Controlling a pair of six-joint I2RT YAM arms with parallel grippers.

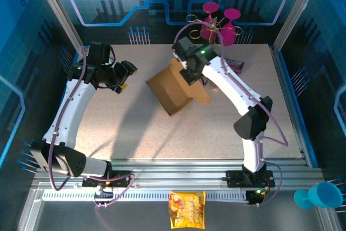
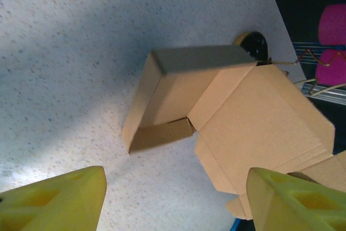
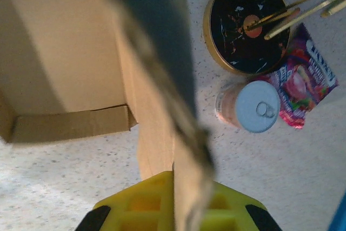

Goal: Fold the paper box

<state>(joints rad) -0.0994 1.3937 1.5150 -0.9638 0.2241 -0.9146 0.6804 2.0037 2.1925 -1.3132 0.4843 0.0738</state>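
paper box (image 1: 172, 91) edge in right gripper (image 3: 175, 201)

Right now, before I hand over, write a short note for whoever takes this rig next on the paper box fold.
Left gripper: fingers open, holding nothing, off to the left of the paper box.
Right gripper: fingers shut on the edge of the box's open lid.
Box: held up off the table, toward the far side.
Done: partly raised, some walls standing.
Left: flaps and lid lie open; fold them in and close.
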